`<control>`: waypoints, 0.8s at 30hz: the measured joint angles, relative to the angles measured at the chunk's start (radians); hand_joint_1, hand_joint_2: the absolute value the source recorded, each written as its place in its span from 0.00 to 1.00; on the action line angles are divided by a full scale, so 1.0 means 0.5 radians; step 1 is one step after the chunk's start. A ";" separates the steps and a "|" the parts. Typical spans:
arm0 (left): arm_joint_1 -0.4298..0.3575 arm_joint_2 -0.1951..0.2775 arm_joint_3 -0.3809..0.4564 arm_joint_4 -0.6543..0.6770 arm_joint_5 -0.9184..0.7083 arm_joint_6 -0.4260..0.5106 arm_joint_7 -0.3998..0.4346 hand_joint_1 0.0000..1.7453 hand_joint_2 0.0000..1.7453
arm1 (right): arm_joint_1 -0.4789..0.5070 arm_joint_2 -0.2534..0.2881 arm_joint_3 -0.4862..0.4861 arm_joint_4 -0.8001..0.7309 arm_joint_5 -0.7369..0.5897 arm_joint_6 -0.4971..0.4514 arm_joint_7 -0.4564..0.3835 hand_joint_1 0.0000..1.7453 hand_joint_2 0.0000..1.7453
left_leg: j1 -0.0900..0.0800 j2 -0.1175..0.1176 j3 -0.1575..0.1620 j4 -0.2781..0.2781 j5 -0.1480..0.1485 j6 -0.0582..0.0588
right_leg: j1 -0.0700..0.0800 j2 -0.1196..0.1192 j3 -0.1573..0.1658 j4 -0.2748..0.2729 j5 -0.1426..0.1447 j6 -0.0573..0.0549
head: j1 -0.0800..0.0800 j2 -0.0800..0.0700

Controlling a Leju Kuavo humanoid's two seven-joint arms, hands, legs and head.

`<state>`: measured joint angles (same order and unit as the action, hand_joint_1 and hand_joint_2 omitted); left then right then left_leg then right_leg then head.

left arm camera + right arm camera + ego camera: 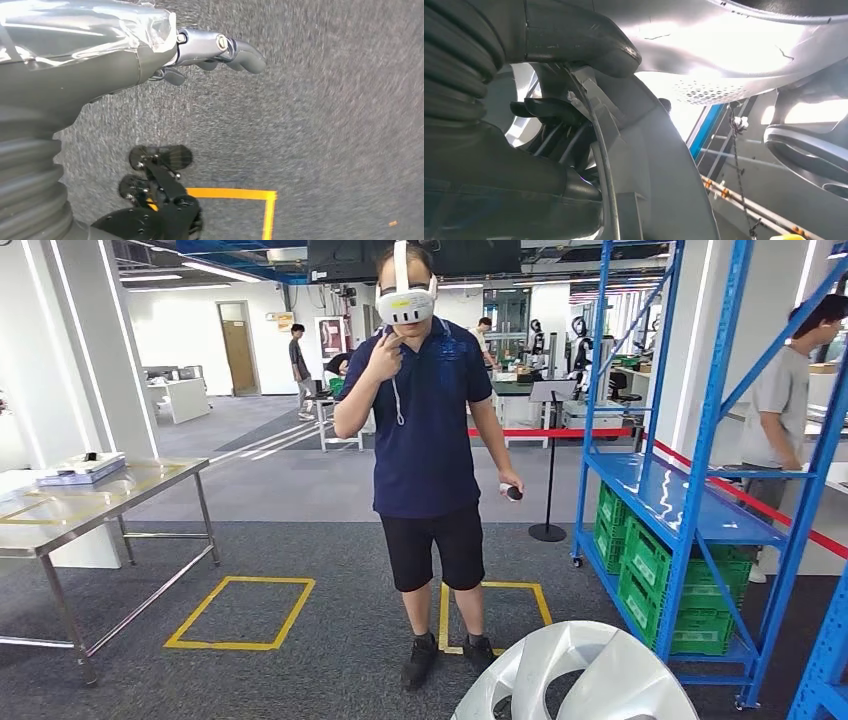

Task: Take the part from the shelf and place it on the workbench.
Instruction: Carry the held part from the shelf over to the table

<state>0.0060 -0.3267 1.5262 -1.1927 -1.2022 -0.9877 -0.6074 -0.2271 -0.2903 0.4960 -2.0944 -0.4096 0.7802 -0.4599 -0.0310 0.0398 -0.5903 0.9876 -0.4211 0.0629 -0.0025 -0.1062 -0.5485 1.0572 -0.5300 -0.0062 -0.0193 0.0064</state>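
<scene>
The part is a silver wheel cover (575, 680) with curved spokes, low at the head view's bottom edge, right of centre. In the right wrist view my right hand (554, 60) grips it: the thick thumb lies on its pale rim (734, 45) and dark fingers (549, 110) reach through an opening. The workbench (110, 495), a steel table, stands at the left. The blue shelf (690, 510) stands at the right. My left hand (220, 50) hangs over the grey carpet, fingers close together and holding nothing.
A person (425, 440) wearing a headset stands straight ahead between bench and shelf. Green crates (660, 580) fill the shelf's bottom level. Yellow taped squares (240, 612) mark the carpet. Another person (785, 400) stands behind the shelf. A stanchion (548, 530) carries a red belt.
</scene>
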 joint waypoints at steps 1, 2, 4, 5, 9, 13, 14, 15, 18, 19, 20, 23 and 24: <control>-0.003 -0.003 0.004 -0.001 -0.007 -0.007 0.003 0.00 1.00 | -0.006 -0.001 0.001 0.000 -0.010 -0.001 0.005 1.00 1.00 | 0.012 -0.031 0.030 -0.030 0.015 0.000 | -0.001 0.068 -0.034 0.079 -0.031 -0.002 | 0.003 0.000; -0.008 -0.008 0.007 -0.002 -0.016 -0.016 0.007 0.00 1.00 | -0.012 -0.001 0.002 0.000 -0.020 -0.002 0.013 1.00 1.00 | 0.016 -0.062 0.040 -0.040 0.021 -0.002 | -0.007 0.139 -0.095 0.200 -0.073 -0.004 | 0.006 -0.001; -0.018 -0.016 0.014 -0.002 -0.033 -0.030 0.012 0.00 1.00 | -0.014 -0.002 0.004 0.000 -0.036 -0.003 0.026 1.00 1.00 | 0.025 -0.131 0.042 -0.039 0.021 -0.007 | -0.018 0.199 -0.238 0.430 -0.135 0.005 | 0.010 0.000; -0.019 -0.022 0.019 -0.002 -0.040 -0.035 0.012 0.00 1.00 | -0.013 -0.002 0.005 0.000 -0.042 -0.004 0.031 1.00 1.00 | 0.029 -0.168 0.043 -0.035 0.018 -0.012 | -0.024 0.205 -0.278 0.468 -0.129 0.020 | 0.010 0.000; -0.015 -0.026 0.034 -0.006 -0.062 -0.037 0.012 0.00 1.00 | -0.015 -0.002 0.002 0.001 -0.060 -0.002 0.036 1.00 1.00 | 0.059 -0.297 0.034 0.032 -0.032 -0.071 | -0.062 0.276 -0.135 0.053 0.114 0.110 | 0.017 0.000; -0.009 -0.022 0.044 -0.016 -0.080 -0.017 0.003 0.00 1.00 | -0.014 0.003 0.000 0.006 -0.061 0.004 0.031 1.00 1.00 | 0.071 -0.356 -0.006 0.074 -0.063 -0.104 | -0.055 0.282 -0.101 -0.029 0.143 0.052 | 0.014 0.000; -0.007 -0.021 0.047 -0.016 -0.086 -0.008 -0.001 0.00 1.00 | -0.014 0.004 -0.001 0.006 -0.056 0.007 0.026 1.00 1.00 | 0.073 -0.329 -0.014 0.090 -0.071 -0.109 | -0.054 0.267 -0.098 -0.030 0.140 0.039 | 0.012 0.000; -0.008 -0.020 0.048 -0.015 -0.093 -0.001 -0.005 0.00 1.00 | -0.012 0.006 -0.002 0.007 -0.051 0.011 0.019 1.00 1.00 | 0.074 -0.277 -0.035 0.133 -0.093 -0.116 | -0.053 0.249 -0.092 -0.032 0.136 0.027 | 0.007 0.000; -0.022 -0.018 0.048 -0.010 -0.107 0.007 -0.016 0.00 1.00 | -0.007 0.008 -0.006 0.008 -0.042 0.026 -0.002 1.00 1.00 | 0.075 -0.105 -0.219 0.483 -0.239 -0.129 | -0.032 0.190 -0.074 -0.034 0.120 -0.004 | 0.001 0.000; -0.025 -0.018 0.048 -0.008 -0.110 0.007 -0.018 0.00 1.00 | -0.003 0.008 -0.007 0.009 -0.042 0.031 -0.008 1.00 1.00 | 0.078 -0.090 -0.293 0.606 -0.276 -0.127 | -0.023 0.166 -0.072 -0.034 0.113 -0.012 | 0.001 0.000; -0.025 -0.018 0.048 -0.007 -0.110 0.005 -0.020 0.00 1.00 | 0.002 0.008 -0.007 0.010 -0.041 0.036 -0.013 1.00 1.00 | 0.078 -0.085 -0.341 0.672 -0.281 -0.122 | -0.014 0.142 -0.068 -0.034 0.107 -0.017 | 0.001 0.000; -0.023 -0.018 0.048 -0.012 -0.101 -0.003 -0.007 0.00 1.00 | 0.010 0.012 -0.010 0.011 -0.042 0.049 -0.029 1.00 1.00 | 0.050 -0.044 -0.237 0.422 -0.112 -0.072 | 0.005 0.074 -0.039 -0.036 0.081 -0.024 | 0.001 0.000; -0.024 -0.017 0.048 -0.018 -0.094 -0.005 0.003 0.00 1.00 | 0.011 0.015 -0.012 0.011 -0.041 0.054 -0.036 1.00 1.00 | 0.029 0.002 -0.165 0.286 -0.062 -0.050 | 0.011 0.052 -0.026 -0.038 0.071 -0.022 | 0.001 0.000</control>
<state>-0.0062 -0.3350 1.5501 -1.2018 -1.2494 -0.9902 -0.6057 -0.2215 -0.2828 0.4898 -2.0890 -0.4300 0.8071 -0.4776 -0.0165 0.0411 -0.6730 1.1305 -0.4521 0.0379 0.0033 -0.0800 -0.5613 1.0384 -0.4944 -0.0173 -0.0186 0.0064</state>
